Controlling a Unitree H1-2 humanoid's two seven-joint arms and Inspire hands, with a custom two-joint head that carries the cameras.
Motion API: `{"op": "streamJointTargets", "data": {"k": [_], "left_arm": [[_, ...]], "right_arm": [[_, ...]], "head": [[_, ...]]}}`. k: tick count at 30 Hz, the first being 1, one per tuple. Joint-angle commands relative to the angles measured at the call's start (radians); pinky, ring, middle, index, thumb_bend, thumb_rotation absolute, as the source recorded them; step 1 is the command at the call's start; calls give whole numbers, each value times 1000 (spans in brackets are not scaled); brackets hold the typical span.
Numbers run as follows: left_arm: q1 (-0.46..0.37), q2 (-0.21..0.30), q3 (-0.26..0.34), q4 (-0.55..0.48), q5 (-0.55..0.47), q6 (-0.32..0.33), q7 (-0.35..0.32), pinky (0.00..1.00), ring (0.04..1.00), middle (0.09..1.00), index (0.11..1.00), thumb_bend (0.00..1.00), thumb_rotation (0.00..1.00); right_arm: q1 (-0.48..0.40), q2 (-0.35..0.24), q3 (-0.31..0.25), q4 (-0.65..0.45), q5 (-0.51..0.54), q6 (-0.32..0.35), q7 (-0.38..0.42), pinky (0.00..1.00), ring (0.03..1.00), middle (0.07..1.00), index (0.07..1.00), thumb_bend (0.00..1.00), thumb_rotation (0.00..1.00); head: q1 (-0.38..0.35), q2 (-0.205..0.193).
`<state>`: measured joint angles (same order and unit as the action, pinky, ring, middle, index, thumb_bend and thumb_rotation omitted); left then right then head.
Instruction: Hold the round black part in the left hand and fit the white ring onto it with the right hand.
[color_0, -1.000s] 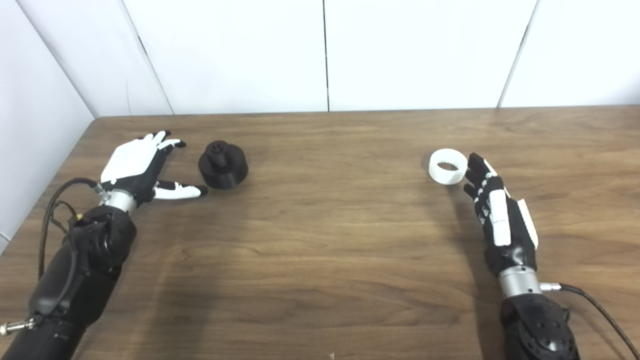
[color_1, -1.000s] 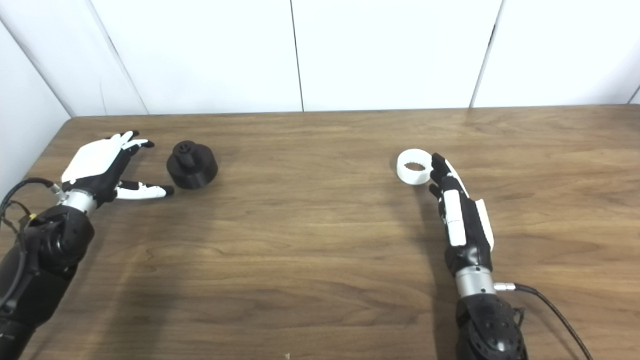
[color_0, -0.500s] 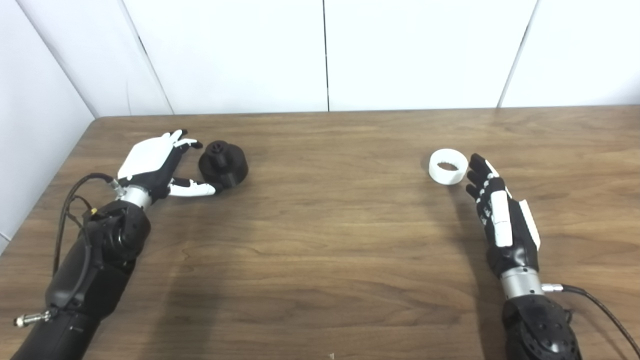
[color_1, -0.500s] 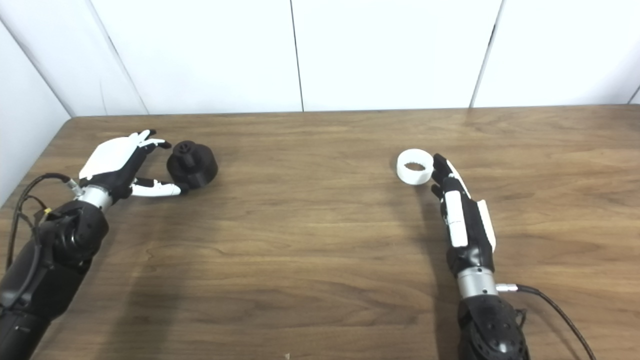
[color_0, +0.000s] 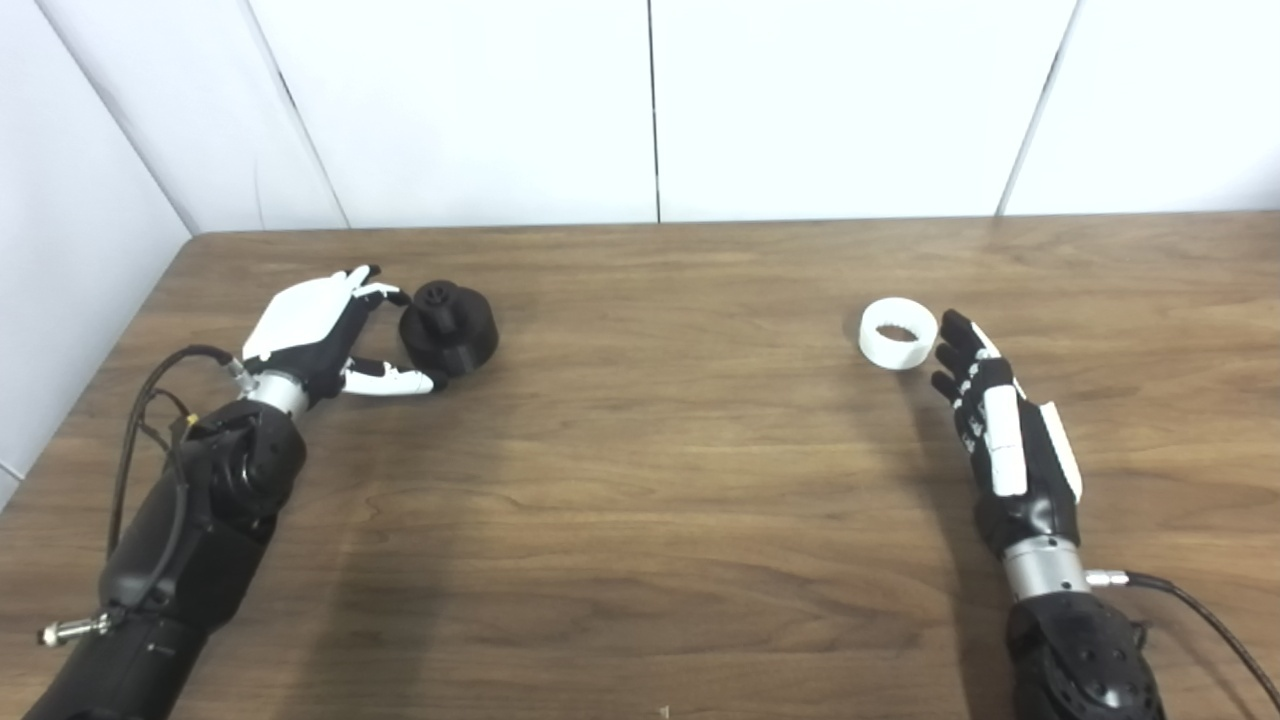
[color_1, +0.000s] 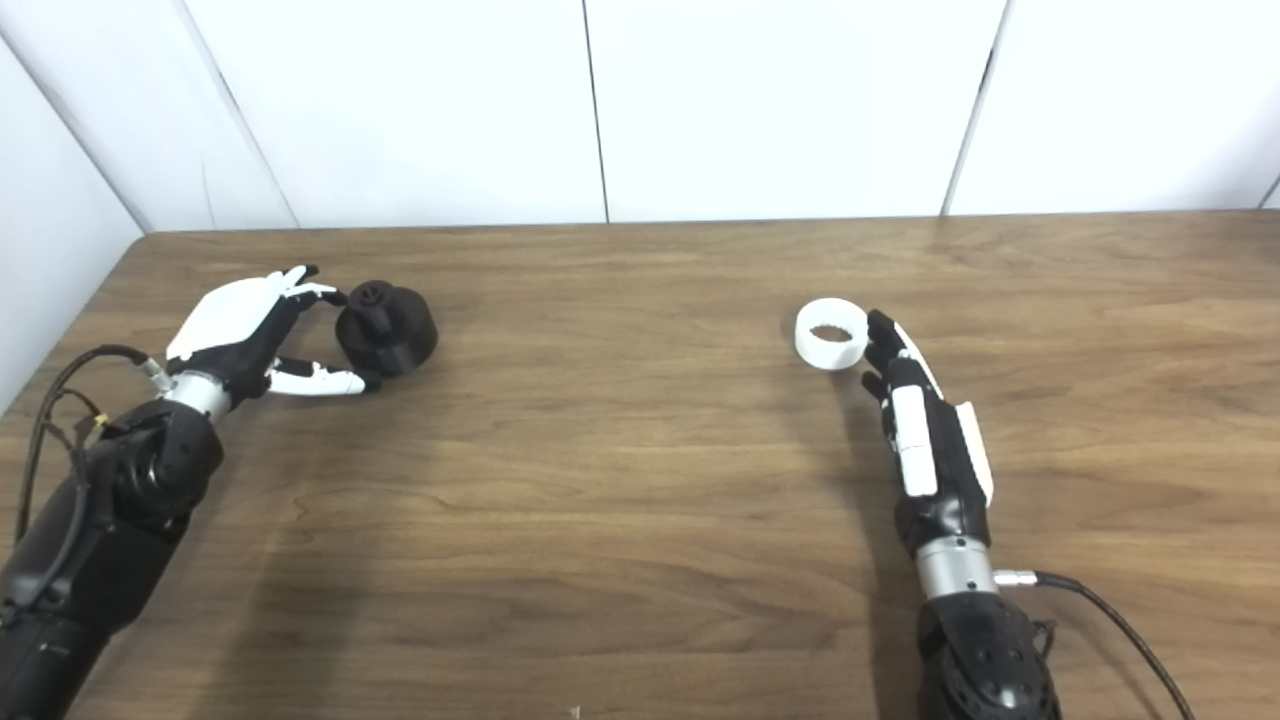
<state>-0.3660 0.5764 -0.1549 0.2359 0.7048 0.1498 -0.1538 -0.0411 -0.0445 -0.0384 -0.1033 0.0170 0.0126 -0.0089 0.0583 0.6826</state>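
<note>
Left eye view: left hand (color_0: 318, 336) spread wide at 9 o'clock of round black part (color_0: 449, 328), fingertips and thumb tip at its edge, not closed on it. Part sits on wooden table (color_0: 660, 470), well apart from white ring (color_0: 898, 334). Right hand (color_0: 1000, 425), fingers extended, holding nothing, at 5 o'clock of ring, fingertips just beside it.
</note>
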Motion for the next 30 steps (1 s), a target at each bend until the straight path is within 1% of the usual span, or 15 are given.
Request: {"op": "streamJointTargets", "data": {"k": [1,7,11,16,23,30], "left_arm": [[-57,19,5,-8,4,-11,31,1000,1000,995,811,985,495],[-63,14,6,4,3,-15,35,1000,1000,999,822,977,498],[-66,7,6,4,3,-3,32,1000,1000,999,819,960,470],[-70,-3,7,15,5,-5,42,1000,1000,997,814,976,484],[-76,-17,5,29,8,-13,59,1000,1000,987,801,959,452],[-81,-23,1,30,2,2,57,1000,1000,988,800,974,471]], "right_arm": [[-10,-2,-3,-24,2,-25,1,915,953,946,906,676,1000],[-7,-3,-4,-28,5,-22,4,919,953,945,905,681,1000],[-5,-3,-5,-33,7,-16,4,919,953,945,906,682,1000],[-3,-6,-6,-36,13,-15,9,929,955,945,907,671,1000],[1,-10,-6,-37,13,-16,8,930,955,947,909,674,1000],[4,-15,-5,-40,18,-15,13,933,958,946,911,676,1000]], "head": [[0,0],[-3,1],[-3,2],[-5,4],[-7,4],[-9,6]]}}
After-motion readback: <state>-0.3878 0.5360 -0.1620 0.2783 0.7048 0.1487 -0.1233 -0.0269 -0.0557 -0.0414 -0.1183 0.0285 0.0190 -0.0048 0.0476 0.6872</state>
